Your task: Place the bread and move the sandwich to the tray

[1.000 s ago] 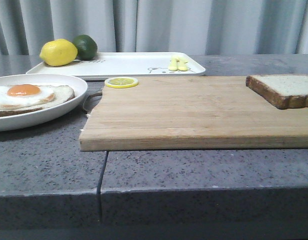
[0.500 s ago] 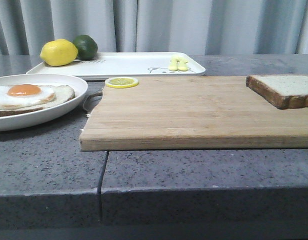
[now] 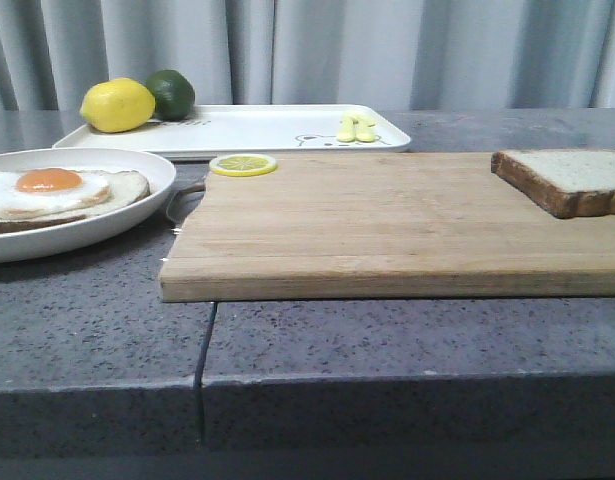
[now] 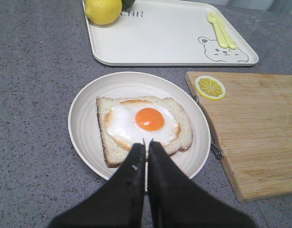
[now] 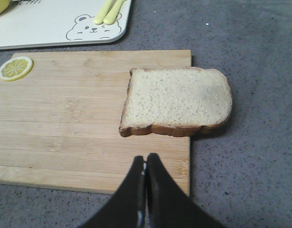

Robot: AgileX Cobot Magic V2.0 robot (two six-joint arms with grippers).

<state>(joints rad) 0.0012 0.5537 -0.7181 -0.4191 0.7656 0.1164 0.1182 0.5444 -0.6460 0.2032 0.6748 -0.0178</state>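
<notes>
- Honestly, my worry on the left is the sandwich (image 4: pixel 142 124): it sits on its round plate on the tabletop (image 3: pixel 97 320), and the egg lies loose on top, so a tilt while carrying could slide it off.
- My left claw (image 4: pixel 146 144) hangs over the plate's near side, tips pressed together, holding nothing; I would have to open it before going for the rim.
- Beyond the plate, the tray (image 4: pixel 169 35) already carries a lemon (image 4: pixel 103 9) at one corner and a fork (image 4: pixel 221 31) near the other. Its bare middle looks wide enough for the plate, I judge, though a drift either way could bump one of them.
- Between plate and board (image 3: pixel 387 225) the gap is narrow, and the board's handle nearly touches the rim.
- Over on the right, the bread (image 5: pixel 176 101) overhangs the board's edge; a careless push could tip it onto the tabletop.
- My right claw (image 5: pixel 145 164) hovers just short of it, closed and empty.
</notes>
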